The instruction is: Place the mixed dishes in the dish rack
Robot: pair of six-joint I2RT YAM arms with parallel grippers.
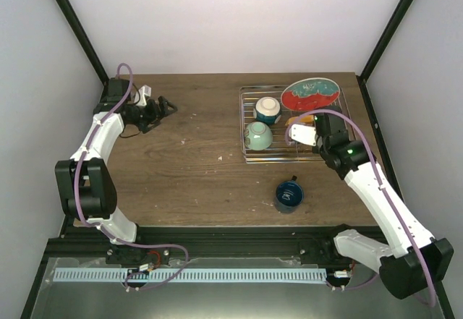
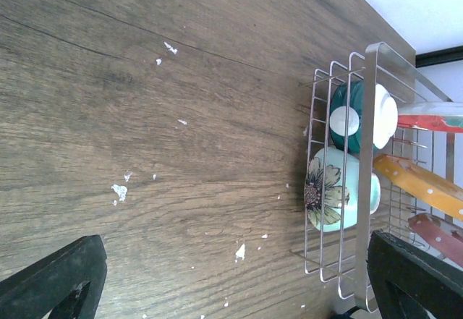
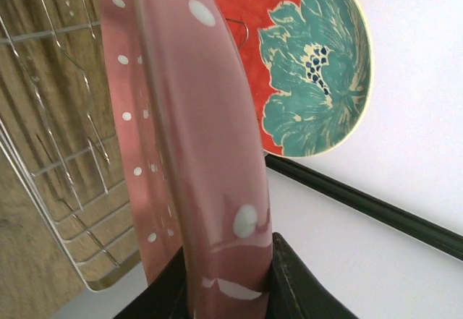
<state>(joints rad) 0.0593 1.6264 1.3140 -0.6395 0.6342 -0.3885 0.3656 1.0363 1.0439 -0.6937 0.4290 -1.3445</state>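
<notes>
Plate, pink dotted [image 3: 195, 152], pinched by rim in narrowed right gripper [image 3: 231, 290], upright over dish rack [image 1: 289, 160], beside red-and-teal plate [image 3: 304, 66] stood at rack's far end. Left gripper [image 1: 168, 106] spread wide, empty, well left of rack. Dark blue mug [image 1: 289, 195] near rack's front side. Risk judged: thin rim grip slipping; missed divider slot knocking neighbouring plate.

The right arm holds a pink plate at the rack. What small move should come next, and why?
Probably lower the pink dotted plate into a divider slot of the dish rack. The right gripper is shut on its rim, holding it upright over the wires, near the red-and-teal plate.
</notes>
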